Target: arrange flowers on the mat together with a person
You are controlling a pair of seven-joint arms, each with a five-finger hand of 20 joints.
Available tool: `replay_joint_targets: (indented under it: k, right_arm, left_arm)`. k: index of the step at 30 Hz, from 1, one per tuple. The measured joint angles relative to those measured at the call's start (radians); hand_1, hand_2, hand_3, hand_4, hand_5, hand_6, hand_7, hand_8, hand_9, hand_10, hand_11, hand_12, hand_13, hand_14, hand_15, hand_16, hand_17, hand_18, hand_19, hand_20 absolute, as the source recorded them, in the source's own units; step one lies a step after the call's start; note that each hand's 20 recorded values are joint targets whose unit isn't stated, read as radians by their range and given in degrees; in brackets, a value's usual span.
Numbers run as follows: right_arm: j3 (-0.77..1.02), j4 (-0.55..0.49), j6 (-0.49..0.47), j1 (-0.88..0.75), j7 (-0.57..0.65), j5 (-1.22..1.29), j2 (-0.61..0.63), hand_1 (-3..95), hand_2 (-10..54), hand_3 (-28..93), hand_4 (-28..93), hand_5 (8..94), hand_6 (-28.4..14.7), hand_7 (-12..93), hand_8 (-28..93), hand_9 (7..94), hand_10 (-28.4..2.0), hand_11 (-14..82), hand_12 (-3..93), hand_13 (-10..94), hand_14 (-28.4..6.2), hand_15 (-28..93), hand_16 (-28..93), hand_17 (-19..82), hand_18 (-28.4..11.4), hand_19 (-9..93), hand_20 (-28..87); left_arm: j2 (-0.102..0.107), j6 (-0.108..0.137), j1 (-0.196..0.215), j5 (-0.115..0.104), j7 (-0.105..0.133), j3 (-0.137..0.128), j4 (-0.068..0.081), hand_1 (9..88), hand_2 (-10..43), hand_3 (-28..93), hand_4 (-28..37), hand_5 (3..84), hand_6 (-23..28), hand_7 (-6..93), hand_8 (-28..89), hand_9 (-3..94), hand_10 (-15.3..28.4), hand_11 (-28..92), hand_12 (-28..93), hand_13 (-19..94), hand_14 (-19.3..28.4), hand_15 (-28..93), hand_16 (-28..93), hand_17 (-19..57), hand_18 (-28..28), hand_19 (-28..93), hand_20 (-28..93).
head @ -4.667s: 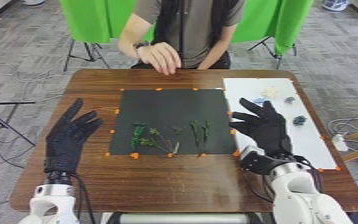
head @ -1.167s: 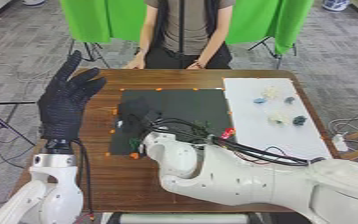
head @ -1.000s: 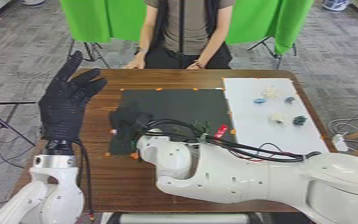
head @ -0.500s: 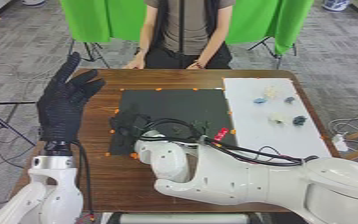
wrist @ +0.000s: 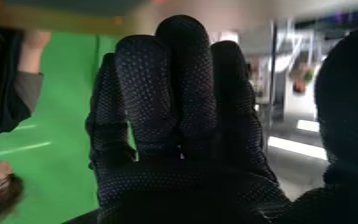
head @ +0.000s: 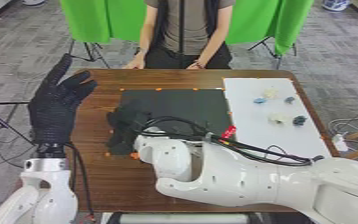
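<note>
Pale, blue and dark flowers [head: 299, 120] lie on the white sheet [head: 291, 142], which is at the right part of the brown counter [head: 104, 187]. Just beside this sheet is the dark mat [head: 190, 104]. Over the mat's left edge is the right hand [head: 127, 125], its fingers bent, its thumb apart. Left hand [head: 55, 107], fingers extended, is near the counter's left edge.

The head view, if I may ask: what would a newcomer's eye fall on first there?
Probably the bulky white right arm, stretched across the table, its black right robot hand at the left side of the dark mat. Next might come the bright green curtain beyond the table and the left robot hand at the left.
</note>
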Motion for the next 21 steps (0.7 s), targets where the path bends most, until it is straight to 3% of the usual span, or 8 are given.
replay_joint_targets:
  k: [5, 10, 16, 21]
  right_arm:
    - [0.268, -0.137, 0.021, -0.119, -0.063, 0.019, 0.051, 26.5, -1.6, 64, -28, 56.3, -0.2, 15, -13, 70.5, -14.9, 34.8, 18.1, 61, -12.9, 63, 14, 15, -18.8, 65, 26]
    - [0.518, -0.282, 0.155, -0.280, -0.165, 0.304, 0.122, 22.3, 4.4, 64, -27, 54.6, -1.7, 16, -14, 62.5, -17.2, 25.4, 15.4, 52, -17.2, 53, 10, 11, -19.1, 58, 22]
    - [0.817, -0.414, 0.180, -0.568, -0.341, 0.594, 0.176, 14.2, 14.2, 65, -27, 48.5, -3.6, 13, -12, 55.2, -20.3, 18.9, 14.4, 43, -21.0, 47, 8, 8, -18.6, 54, 19]
    - [1.038, -0.506, 0.211, -0.813, -0.384, 0.813, 0.173, 11.4, 15.7, 66, -27, 43.1, -2.9, 10, -11, 50.8, -20.1, 13.7, 13.4, 39, -22.2, 40, 8, 5, -19.4, 50, 17]
  left_arm:
    - [-0.010, 0.000, 0.056, 0.002, 0.005, -0.049, -0.019, 19.9, 11.6, 72, -28.3, 32.3, 6.3, 11.7, -9, 37.6, 18.9, 24, 11, 30, 24.9, 50, -9, -2.8, 26.3, 71, -6]
    - [-0.039, 0.000, 0.112, 0.001, 0.007, -0.089, -0.023, 19.8, 11.5, 72, -28.3, 32.3, 6.2, 11.7, -9, 37.5, 18.8, 24, 11, 30, 24.9, 49, -9, -3.2, 25.8, 69, -7]
    - [-0.112, -0.008, 0.188, 0.004, -0.019, -0.139, -0.023, 19.7, 10.5, 73, -28.3, 32.9, 5.4, 11.3, -9, 37.8, 18.6, 24, 11, 31, 24.4, 47, -9, -3.6, 25.6, 68, -7]
    - [-0.156, -0.032, 0.211, 0.016, -0.032, -0.148, -0.013, 20.0, 10.0, 73, -28.3, 33.5, 4.5, 10.9, -9, 38.6, 18.0, 23, 10, 32, 23.7, 44, -9, -3.7, 25.0, 65, -7]
